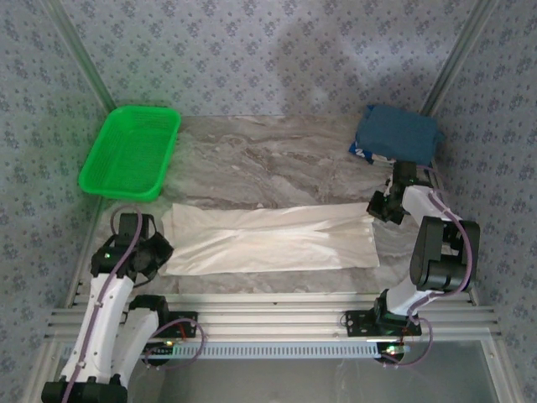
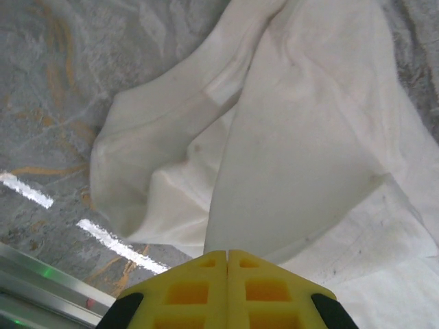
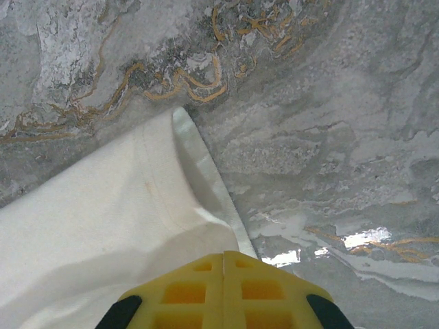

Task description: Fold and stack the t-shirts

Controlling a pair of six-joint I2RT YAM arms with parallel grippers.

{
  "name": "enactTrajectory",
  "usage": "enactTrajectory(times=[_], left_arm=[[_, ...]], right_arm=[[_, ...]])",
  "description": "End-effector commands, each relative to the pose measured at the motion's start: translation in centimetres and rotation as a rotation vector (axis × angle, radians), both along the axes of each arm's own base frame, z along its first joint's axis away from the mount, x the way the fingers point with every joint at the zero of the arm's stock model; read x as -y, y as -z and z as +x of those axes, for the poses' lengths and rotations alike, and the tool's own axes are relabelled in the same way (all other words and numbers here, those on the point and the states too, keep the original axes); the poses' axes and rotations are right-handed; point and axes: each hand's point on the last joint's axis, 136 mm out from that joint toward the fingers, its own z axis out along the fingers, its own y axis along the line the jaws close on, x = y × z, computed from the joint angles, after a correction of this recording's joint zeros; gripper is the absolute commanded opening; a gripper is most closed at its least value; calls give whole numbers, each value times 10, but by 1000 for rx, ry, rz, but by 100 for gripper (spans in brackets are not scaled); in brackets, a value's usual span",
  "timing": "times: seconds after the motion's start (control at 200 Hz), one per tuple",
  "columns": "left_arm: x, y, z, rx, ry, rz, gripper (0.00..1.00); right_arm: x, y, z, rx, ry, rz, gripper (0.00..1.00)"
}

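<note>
Folded white t-shirt (image 1: 268, 239) lies as a long strip across the near table (image 1: 277, 159), left gripper (image 2: 227, 252) and right gripper (image 3: 223, 255) each clamped on an end; looks light, limp cotton, so pinch corners through all layers.

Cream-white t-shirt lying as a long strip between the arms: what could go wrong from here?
1. The left tool is shut on the cream-white cotton t-shirt where loose layers and a sleeve bunch; a lift may leave some behind.
2. The right tool pinches close to the hem corner, so the cloth could slip out.
3. The folded dark blue t-shirt lies just beyond the right arm; a swing could knock it.
</note>
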Motion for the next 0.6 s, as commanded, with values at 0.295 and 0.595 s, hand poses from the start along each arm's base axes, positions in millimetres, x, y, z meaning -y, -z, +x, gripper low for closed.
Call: enactTrajectory(times=[0.295, 0.595], left_arm=[[-11, 35, -19, -225, -85, 72, 13], [-27, 22, -16, -251, -149, 157, 46]], right_arm=[[6, 26, -16, -99, 57, -7, 0], [-1, 10, -31, -150, 130, 42, 55]])
